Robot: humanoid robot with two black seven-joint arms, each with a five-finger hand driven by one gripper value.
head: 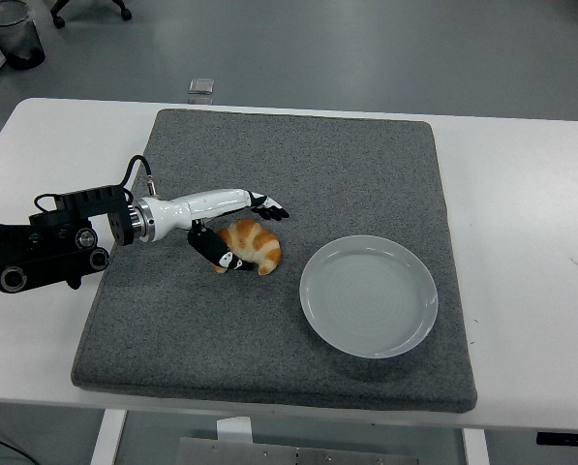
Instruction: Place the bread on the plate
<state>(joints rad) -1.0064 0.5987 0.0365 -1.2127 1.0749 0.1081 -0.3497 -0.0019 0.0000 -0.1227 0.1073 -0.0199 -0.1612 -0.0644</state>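
While the long fingers (pixel 269 206) of the left hand (pixel 232 228) reach out flat past the far side of the bread (pixel 254 246), the thumb curls in low against its near left end. The bread sits between them, touched at least by the thumb. Whether the upper fingers press on the crust or merely hang over it cannot be told from this view. My reading is a partial pinch, closing but not yet a firm hold.

The bread, a croissant, lies on the grey mat (pixel 298 174), left of centre. Its long axis runs roughly from left to lower right, curved like a crescent, with its right tip pointing toward the front edge. It lies between the long fingers and the thumb, slightly nearer the desk's front edge than the long fingers.

The plate sits on the mat, to the right of the bread and a little nearer the front edge. It is near the bread but apart from it, and nothing lies on it.

The left arm enters from the left edge of the desk (pixel 521 194) and is the only arm in sight, so it is the nearer one. No right arm shows.

Judgement: the carry must go rightward and slightly toward the front edge. The bread is not yet placed.
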